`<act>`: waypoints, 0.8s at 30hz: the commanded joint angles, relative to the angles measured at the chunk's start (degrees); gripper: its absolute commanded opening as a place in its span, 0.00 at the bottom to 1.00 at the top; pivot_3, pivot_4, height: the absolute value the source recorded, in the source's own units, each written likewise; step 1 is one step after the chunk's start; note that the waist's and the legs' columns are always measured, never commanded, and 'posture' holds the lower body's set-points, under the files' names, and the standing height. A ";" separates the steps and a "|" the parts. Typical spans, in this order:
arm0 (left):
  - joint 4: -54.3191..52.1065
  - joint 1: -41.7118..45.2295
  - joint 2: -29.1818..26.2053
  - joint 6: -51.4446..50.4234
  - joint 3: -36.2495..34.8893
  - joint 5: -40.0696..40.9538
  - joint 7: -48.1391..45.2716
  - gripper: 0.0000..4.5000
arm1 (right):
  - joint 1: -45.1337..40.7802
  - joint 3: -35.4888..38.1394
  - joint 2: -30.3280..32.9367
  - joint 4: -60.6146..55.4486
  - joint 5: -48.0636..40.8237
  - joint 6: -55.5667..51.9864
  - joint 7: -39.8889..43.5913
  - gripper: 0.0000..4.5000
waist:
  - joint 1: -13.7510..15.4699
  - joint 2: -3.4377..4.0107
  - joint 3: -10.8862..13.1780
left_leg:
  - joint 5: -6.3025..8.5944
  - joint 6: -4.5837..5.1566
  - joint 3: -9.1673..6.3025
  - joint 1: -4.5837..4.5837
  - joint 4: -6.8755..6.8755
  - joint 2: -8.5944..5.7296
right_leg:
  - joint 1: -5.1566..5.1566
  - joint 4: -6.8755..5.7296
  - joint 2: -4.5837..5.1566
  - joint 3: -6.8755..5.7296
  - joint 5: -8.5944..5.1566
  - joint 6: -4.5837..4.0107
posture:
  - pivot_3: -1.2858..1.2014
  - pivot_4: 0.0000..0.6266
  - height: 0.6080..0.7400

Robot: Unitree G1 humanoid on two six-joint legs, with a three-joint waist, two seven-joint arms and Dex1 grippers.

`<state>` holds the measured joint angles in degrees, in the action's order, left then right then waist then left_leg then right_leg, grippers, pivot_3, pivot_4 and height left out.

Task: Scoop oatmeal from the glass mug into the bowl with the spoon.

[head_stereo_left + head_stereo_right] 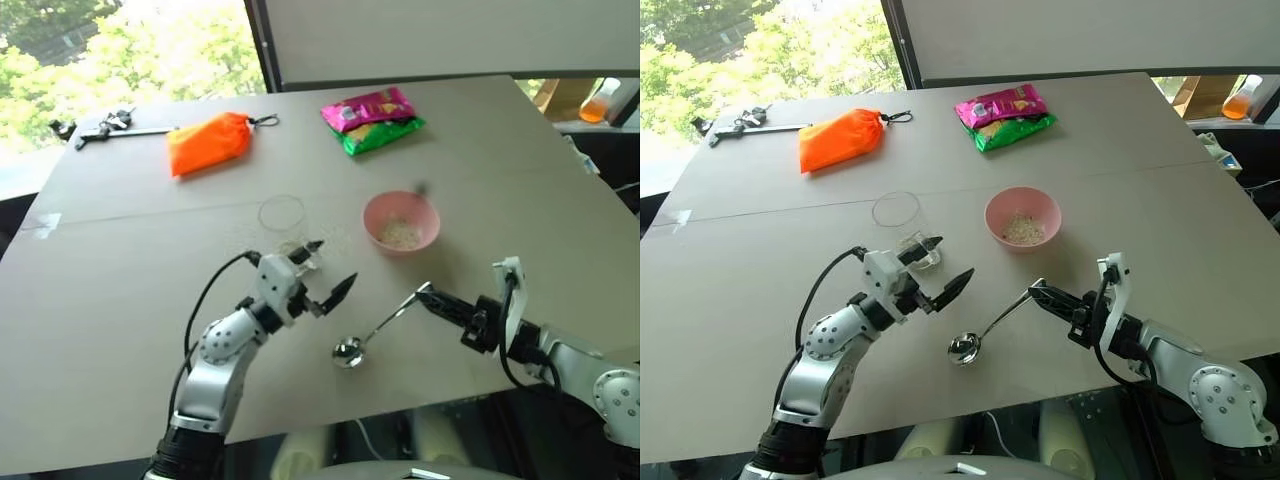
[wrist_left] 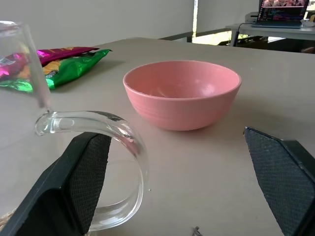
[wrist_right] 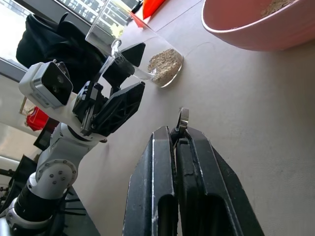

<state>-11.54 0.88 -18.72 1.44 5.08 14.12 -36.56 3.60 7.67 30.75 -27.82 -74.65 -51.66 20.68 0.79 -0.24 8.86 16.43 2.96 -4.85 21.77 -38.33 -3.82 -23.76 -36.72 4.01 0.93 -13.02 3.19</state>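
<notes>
Left gripper (image 1: 938, 266) spread wide, glass mug (image 1: 902, 230) handle between fingers: close squarely, steady mug. Oatmeal (image 3: 164, 65) low inside. Right gripper (image 1: 1036, 291) pinching spoon (image 1: 985, 328) handle-end; bowl (image 1: 1023, 217) just beyond fingertips.

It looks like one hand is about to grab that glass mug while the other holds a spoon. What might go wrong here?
The left gripper has its jaws open at the glass mug's handle; a nudge instead of a clean grip might tip the mug and spill its oatmeal. The right gripper pinches only the very end of the spoon, so it might twist or slip. The bowl stands close by.
</notes>
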 commanded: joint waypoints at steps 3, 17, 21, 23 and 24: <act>-0.09 0.34 -0.18 0.41 0.17 -0.31 -0.33 0.99 | 0.29 0.91 -0.19 -0.44 0.79 0.96 0.31 0.00 | 0.01 0.00 0.00 | 0.00 0.00 0.00 0.00 0.00 0.00 | 0.00 0.00 0.01 0.01 0.00 0.00 | 0.52 0.24 1.00; -1.29 0.25 -0.47 -2.41 -0.22 4.91 -3.87 0.94 | -0.56 0.11 -0.93 0.30 2.42 1.04 1.45 0.00 | -0.02 0.00 0.00 | 0.00 0.00 0.00 0.00 0.00 0.00 | 0.00 0.00 0.01 0.01 0.00 0.00 | 0.52 0.24 1.00; 0.29 0.61 -0.70 -1.84 -0.36 3.48 -3.40 0.76 | -0.66 0.14 -1.01 0.22 2.59 1.08 1.42 0.00 | 0.00 0.00 0.00 | 0.00 0.00 0.00 0.00 0.00 0.00 | 0.00 0.00 0.01 0.01 0.00 0.00 | 0.52 0.24 1.00; 0.65 0.75 -0.66 -1.59 -0.13 3.21 -3.41 0.76 | -0.74 0.07 -1.11 0.15 2.61 1.11 1.31 0.00 | 0.00 0.00 0.00 | 0.00 0.00 0.00 0.00 0.00 0.00 | 0.00 0.00 0.01 0.01 0.00 0.00 | 0.52 0.24 1.00; 0.77 0.84 -0.58 -1.51 -0.07 3.06 -3.34 0.76 | -0.83 0.06 -1.16 0.12 2.61 1.10 1.29 0.00 | 0.00 0.00 0.00 | 0.00 0.00 0.00 0.00 0.00 0.00 | 0.00 0.00 0.01 0.01 0.00 0.00 | 0.52 0.24 1.00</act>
<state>-10.37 1.44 -19.15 -0.92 5.01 17.45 -39.80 3.27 7.56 29.70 -26.86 -72.49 -50.97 22.03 0.79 -0.24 8.86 16.43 2.96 -4.85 21.77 -38.33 -3.82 -23.76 -36.72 4.02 0.94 -13.02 3.19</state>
